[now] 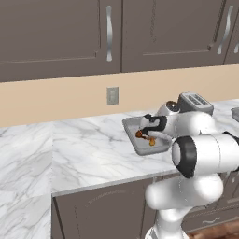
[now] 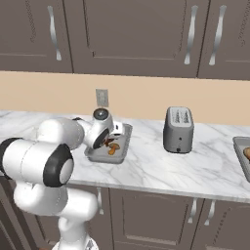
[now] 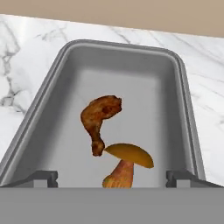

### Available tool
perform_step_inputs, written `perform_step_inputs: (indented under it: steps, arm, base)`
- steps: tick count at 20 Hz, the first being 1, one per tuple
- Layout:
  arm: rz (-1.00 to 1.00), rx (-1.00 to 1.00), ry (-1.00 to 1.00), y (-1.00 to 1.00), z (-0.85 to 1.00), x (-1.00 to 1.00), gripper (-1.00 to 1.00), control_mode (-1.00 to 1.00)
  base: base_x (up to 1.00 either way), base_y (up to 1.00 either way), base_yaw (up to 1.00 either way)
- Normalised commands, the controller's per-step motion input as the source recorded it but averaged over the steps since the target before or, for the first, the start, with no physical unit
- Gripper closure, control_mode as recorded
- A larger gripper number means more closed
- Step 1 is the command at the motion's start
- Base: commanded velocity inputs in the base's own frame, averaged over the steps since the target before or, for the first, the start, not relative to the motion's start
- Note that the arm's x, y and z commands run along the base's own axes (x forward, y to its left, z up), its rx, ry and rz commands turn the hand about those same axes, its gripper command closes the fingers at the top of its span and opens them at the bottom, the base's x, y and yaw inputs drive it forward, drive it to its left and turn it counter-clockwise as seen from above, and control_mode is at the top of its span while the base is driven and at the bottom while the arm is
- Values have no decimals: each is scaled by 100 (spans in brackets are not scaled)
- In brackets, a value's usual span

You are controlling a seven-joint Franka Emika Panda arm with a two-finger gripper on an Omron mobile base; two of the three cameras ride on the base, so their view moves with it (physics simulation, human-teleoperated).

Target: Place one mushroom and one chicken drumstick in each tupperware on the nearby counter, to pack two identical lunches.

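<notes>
On the white marble table (image 1: 84, 154) the near tupperware (image 1: 132, 140) sits below the wall socket (image 1: 112, 95); the arm's wrist covers its right half in the left base view, and in the right base view the wrist hides most of its left part (image 2: 124, 139); the gripper (image 3: 112, 177) hangs over this tray with its two dark tips far apart at the tray's side walls, wide and holding nothing; in the hand view a chicken drumstick (image 3: 99, 118) lies on the tray floor (image 3: 131, 83), its thin end just touching the cap of a mushroom (image 3: 127, 164); the mushroom's stem foot is cut off at the lower edge; from the base cameras both show as small orange-brown specks (image 1: 140, 134), hard to tell apart; right of the tray stands the silver toaster (image 2: 178, 129), well apart from it; at the far right edge a second tupperware (image 2: 241, 154) is cut off by the frame, with a pale tan lump (image 2: 247, 154) inside that cannot be identified.
</notes>
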Motion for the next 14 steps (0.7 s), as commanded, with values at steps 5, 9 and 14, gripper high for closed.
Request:
perform_step_inputs:
  steps: [5,9,14]
  arm:
    - [-3,0,0,-33,92,-74,-100,-100]
    - [-5,0,-1,-48,63,-83,-100,-100]
    - [-11,0,-2,-82,51,-100,-100,-100]
  base:
    - [0,0,0]
    - [0,0,0]
    - [0,0,0]
